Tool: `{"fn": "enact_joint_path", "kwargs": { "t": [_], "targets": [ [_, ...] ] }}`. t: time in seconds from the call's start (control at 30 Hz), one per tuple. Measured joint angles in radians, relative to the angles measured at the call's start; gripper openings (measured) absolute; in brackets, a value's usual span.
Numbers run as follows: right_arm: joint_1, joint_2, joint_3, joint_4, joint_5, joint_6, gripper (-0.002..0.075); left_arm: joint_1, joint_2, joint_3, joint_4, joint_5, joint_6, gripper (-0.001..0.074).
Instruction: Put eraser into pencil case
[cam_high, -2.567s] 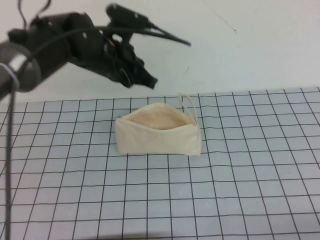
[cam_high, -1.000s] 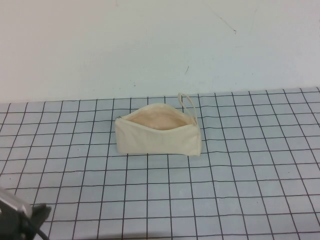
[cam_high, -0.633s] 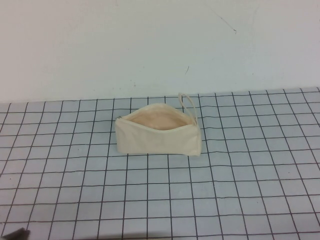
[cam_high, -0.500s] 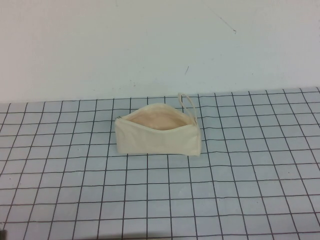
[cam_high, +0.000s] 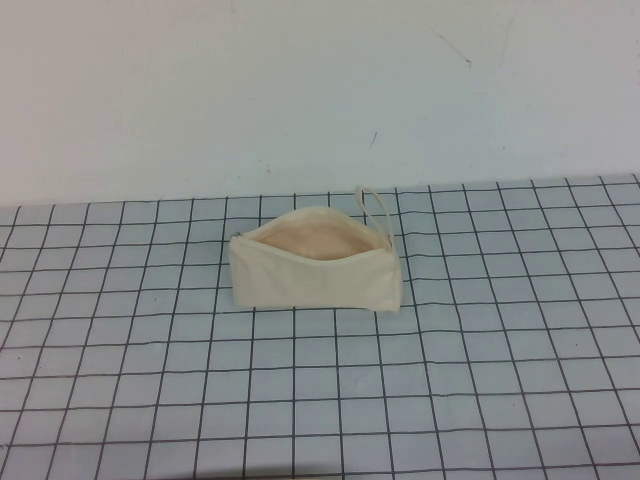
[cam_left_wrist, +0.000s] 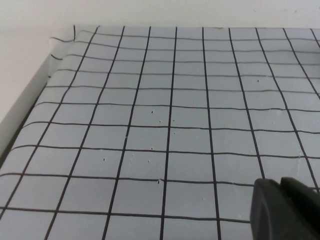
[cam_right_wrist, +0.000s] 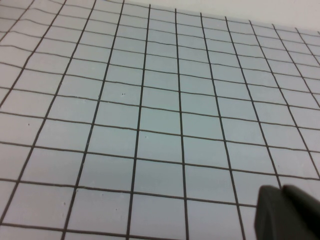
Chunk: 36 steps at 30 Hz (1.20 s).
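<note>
The pencil case (cam_high: 315, 278) is a cream zip pouch standing on the grid mat in the middle of the high view. Its mouth is open upward and shows the pinkish-beige lining (cam_high: 318, 243); the loop strap (cam_high: 375, 208) sticks up at its right end. The eraser is not visible in any view. Neither arm shows in the high view. My left gripper (cam_left_wrist: 281, 192) shows only as dark fingertips pressed together over bare mat in the left wrist view. My right gripper (cam_right_wrist: 282, 200) looks the same in the right wrist view, shut and empty over bare mat.
The grey grid mat (cam_high: 450, 380) covers the near part of the table, with a bare white surface (cam_high: 300, 100) beyond it. The mat's edge (cam_left_wrist: 30, 105) and a white border show in the left wrist view.
My left arm, which was above and behind the pencil case, has pulled back toward the near left and left the high view. The pencil case has not moved.
</note>
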Motion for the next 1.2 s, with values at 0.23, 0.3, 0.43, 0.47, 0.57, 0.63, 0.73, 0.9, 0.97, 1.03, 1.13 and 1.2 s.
{"fn": "enact_joint_path", "kwargs": {
  "t": [0.23,0.3,0.43,0.47,0.57,0.63,0.73,0.9,0.97,1.03,1.13,1.2],
  "targets": [
    [0.0,0.0,0.0,0.0,0.0,0.0,-0.0001,-0.021,0.0,-0.004,-0.002,0.02,-0.011,-0.0001],
    [0.0,0.0,0.0,0.0,0.0,0.0,-0.0001,-0.039,0.0,-0.004,-0.002,0.02,-0.015,-0.0001],
    [0.0,0.0,0.0,0.0,0.0,0.0,-0.0001,-0.028,0.0,-0.004,-0.006,0.02,-0.015,-0.0001],
    [0.0,0.0,0.0,0.0,0.0,0.0,-0.0001,-0.013,0.0,-0.004,-0.006,0.02,-0.015,-0.0001],
    [0.0,0.0,0.0,0.0,0.0,0.0,-0.0001,0.035,0.0,-0.004,-0.006,0.02,-0.015,-0.0001],
    [0.0,0.0,0.0,0.0,0.0,0.0,-0.0001,0.054,0.0,-0.004,-0.006,0.021,-0.017,-0.0001],
    [0.0,0.0,0.0,0.0,0.0,0.0,-0.0001,0.058,0.0,-0.004,-0.006,0.022,-0.017,-0.0001],
    [0.0,0.0,0.0,0.0,0.0,0.0,-0.0001,0.018,0.0,-0.004,-0.006,0.022,-0.017,-0.0001],
    [0.0,0.0,0.0,0.0,0.0,0.0,-0.0001,-0.01,0.0,-0.004,-0.006,0.022,-0.017,0.0],
    [0.0,0.0,0.0,0.0,0.0,0.0,-0.0001,-0.024,0.0,-0.004,-0.006,0.022,-0.017,0.0],
    [0.0,0.0,0.0,0.0,0.0,0.0,-0.0001,-0.029,0.0,-0.004,-0.006,0.022,-0.019,0.0],
    [0.0,0.0,0.0,0.0,0.0,0.0,-0.0001,-0.029,0.0,-0.004,-0.006,0.022,-0.019,-0.0001]
  ]
}}
